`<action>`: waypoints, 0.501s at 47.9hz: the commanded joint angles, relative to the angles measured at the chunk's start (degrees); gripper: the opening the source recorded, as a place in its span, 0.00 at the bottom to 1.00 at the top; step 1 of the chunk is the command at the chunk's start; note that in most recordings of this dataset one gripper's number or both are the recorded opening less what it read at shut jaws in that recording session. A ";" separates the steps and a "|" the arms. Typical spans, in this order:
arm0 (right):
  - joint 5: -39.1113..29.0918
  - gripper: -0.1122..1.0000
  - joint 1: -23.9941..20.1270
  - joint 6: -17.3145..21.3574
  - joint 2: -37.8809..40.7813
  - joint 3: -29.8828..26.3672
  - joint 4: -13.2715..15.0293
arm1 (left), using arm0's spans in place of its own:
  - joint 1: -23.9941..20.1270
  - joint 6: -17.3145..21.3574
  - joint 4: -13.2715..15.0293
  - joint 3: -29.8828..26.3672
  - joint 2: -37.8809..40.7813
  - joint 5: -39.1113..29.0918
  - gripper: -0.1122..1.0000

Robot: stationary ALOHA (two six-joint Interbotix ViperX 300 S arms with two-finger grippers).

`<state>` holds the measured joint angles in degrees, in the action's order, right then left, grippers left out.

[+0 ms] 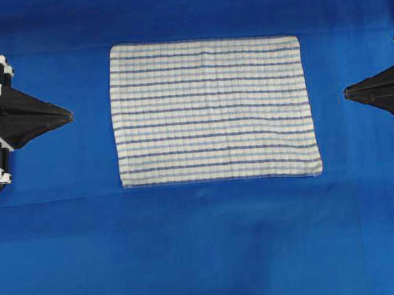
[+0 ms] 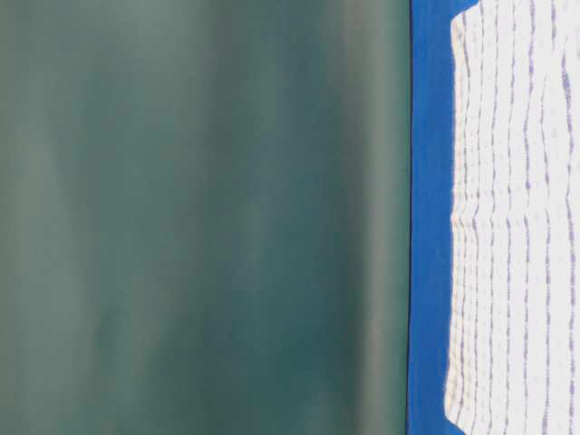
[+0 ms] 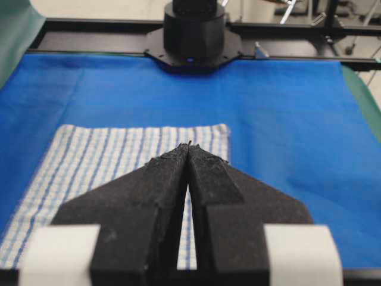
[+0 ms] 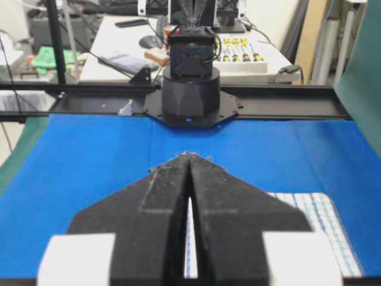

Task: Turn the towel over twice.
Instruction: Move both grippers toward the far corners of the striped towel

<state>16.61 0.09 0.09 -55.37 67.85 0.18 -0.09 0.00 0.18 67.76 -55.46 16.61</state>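
Note:
The towel (image 1: pixel 211 111) lies flat and spread out on the blue table cover (image 1: pixel 205 249), white with thin blue stripes running across it. At table level the towel (image 2: pixel 517 227) shows as a striped sheet lying flat. My left gripper (image 1: pixel 70 117) hovers off the towel's left edge, shut with its tips touching and nothing between them. My right gripper (image 1: pixel 346 93) sits off the towel's right edge, also shut and empty. In the left wrist view the left gripper (image 3: pixel 189 145) points over the towel (image 3: pixel 107 161). From the right wrist, the right gripper (image 4: pixel 189 156) stands above the bare blue cover.
The blue cover (image 3: pixel 286 119) runs to a black frame rail (image 4: pixel 280 101) at each arm's base. A dark green backdrop (image 2: pixel 199 217) hangs behind the table. A desk with tools (image 4: pixel 244 50) stands beyond the rail.

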 commanded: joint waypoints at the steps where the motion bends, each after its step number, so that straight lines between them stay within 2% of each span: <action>1: 0.26 0.10 0.26 -0.44 0.70 -1.67 0.00 | 0.26 0.62 0.62 -0.88 0.44 -0.18 0.10; 6: -1.41 0.10 1.14 -0.35 0.97 -1.85 -0.09 | 0.18 1.41 0.62 -0.97 0.62 -0.09 0.10; 13: -2.81 0.10 5.10 0.09 1.41 -1.85 -0.09 | -1.32 3.25 0.70 -0.88 1.23 0.35 0.10; 24: -2.99 0.10 13.89 0.35 4.48 -1.23 -0.26 | -9.40 3.25 0.79 -0.62 5.01 0.35 0.10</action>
<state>13.45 11.43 0.35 -52.12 67.59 0.09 -7.12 3.25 0.79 67.76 -52.21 16.35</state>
